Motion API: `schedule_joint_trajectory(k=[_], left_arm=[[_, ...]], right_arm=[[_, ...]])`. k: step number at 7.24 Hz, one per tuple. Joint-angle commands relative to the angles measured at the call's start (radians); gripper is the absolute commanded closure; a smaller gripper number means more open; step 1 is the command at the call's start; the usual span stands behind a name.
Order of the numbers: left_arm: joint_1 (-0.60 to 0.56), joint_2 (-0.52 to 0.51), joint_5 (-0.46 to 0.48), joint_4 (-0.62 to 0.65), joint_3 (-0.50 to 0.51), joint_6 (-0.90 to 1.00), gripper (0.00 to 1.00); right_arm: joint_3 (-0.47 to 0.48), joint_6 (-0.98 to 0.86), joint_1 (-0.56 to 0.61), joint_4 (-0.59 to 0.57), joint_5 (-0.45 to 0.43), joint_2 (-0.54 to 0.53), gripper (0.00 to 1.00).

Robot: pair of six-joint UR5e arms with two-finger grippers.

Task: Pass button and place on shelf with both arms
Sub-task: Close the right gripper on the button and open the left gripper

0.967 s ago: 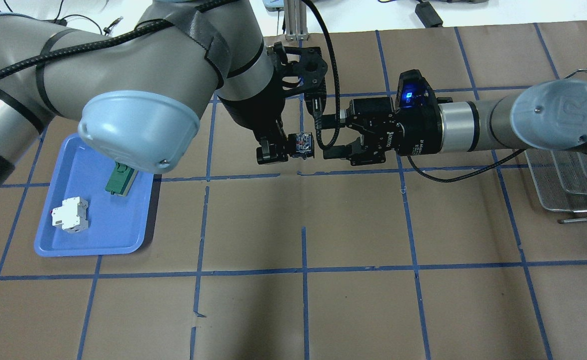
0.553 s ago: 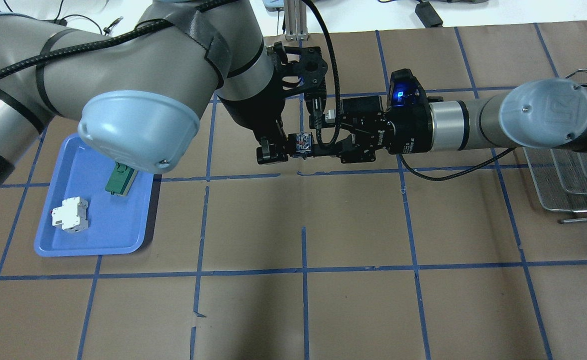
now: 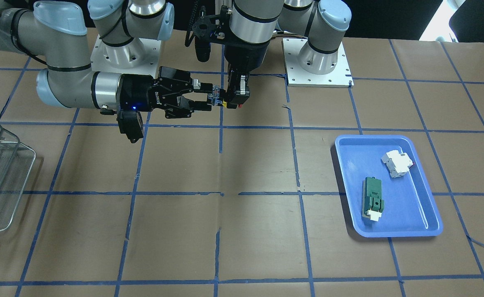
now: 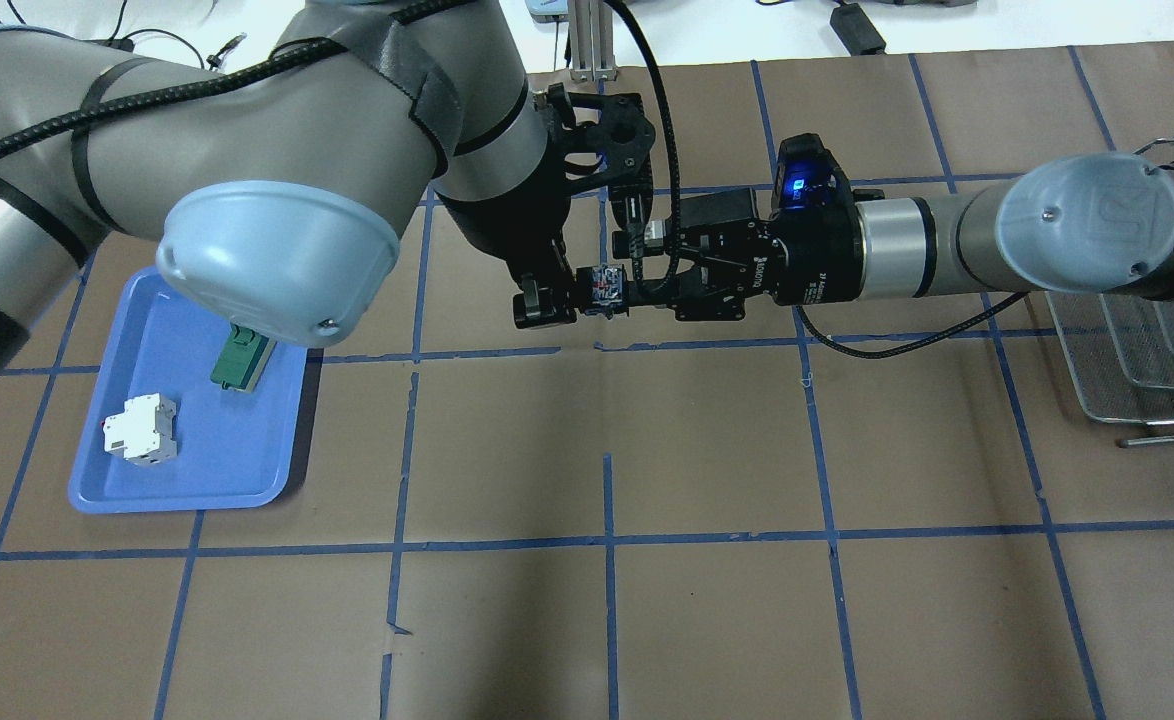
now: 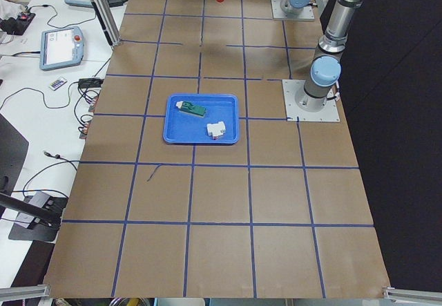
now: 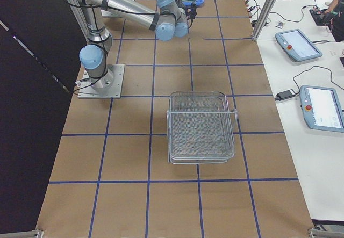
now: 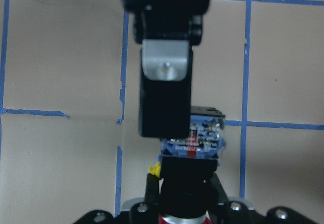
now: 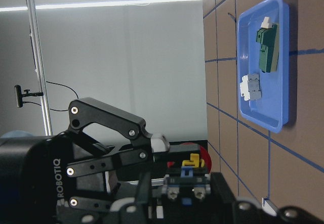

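Brown paper with a blue tape grid covers the table (image 4: 707,620), and the two arms meet above its far middle. My left arm (image 4: 277,130) comes down steeply. The right arm (image 4: 947,250) lies nearly level, reaching in from the side where the shelf (image 4: 1137,370) stands, right up to the meeting point. At the other end the blue tray (image 4: 197,470) holds a green module (image 4: 240,358) and a white breaker (image 4: 140,430); neither concerns me.

The left gripper (image 3: 237,99) is clamped on the button (image 4: 605,288), which hangs in the air. In the left wrist view its hold looks to be on the black collar next to the red cap, so the blue-and-black block end points at the right arm. The right gripper (image 4: 639,268) is partly open and closing, with nothing in its grasp, one finger on each side of that block and not pressing, as far as I can tell.

I judge the button to be light, rigid plastic with no give, so modest force should do. The round cap looks smooth and apt to roll between flat pads, so I would close on the block's flat side faces. I would keep off the end with the small screw terminals, and release the left only once the right has a firm squeeze.
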Motion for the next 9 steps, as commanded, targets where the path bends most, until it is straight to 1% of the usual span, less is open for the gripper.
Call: schedule_joint_trajectory(k=[1,2,3,4,6,7,8,9], left_arm=[[0.0,0.0,0.001,0.0,-0.001,0.0,0.94],[0.0,0.0,0.006,0.002,-0.002,-0.002,0.82],[0.0,0.0,0.007,0.003,-0.007,-0.002,0.52],[0.001,0.001,0.014,0.014,-0.015,0.003,0.01],[0.001,0.003,0.017,0.006,-0.015,0.003,0.0],[0.004,0.012,0.018,-0.001,-0.015,0.002,0.0],[0.036,0.029,0.018,-0.043,-0.013,0.0,0.0],[0.102,0.05,0.015,-0.136,0.008,-0.003,0.0]], right_arm=[[0.002,0.0,0.003,0.004,0.002,0.003,0.84],[-0.001,0.0,0.003,0.006,0.0,0.005,0.84],[-0.003,0.0,0.003,0.006,0.0,0.012,0.84],[-0.008,0.0,0.001,0.006,0.0,0.019,0.84],[-0.02,0.0,-0.002,0.003,-0.002,0.02,0.84],[-0.047,0.002,-0.003,0.004,-0.02,0.022,0.84],[-0.058,0.006,-0.005,0.003,-0.065,0.022,0.84],[-0.076,0.009,-0.008,-0.005,-0.165,0.023,0.84]])
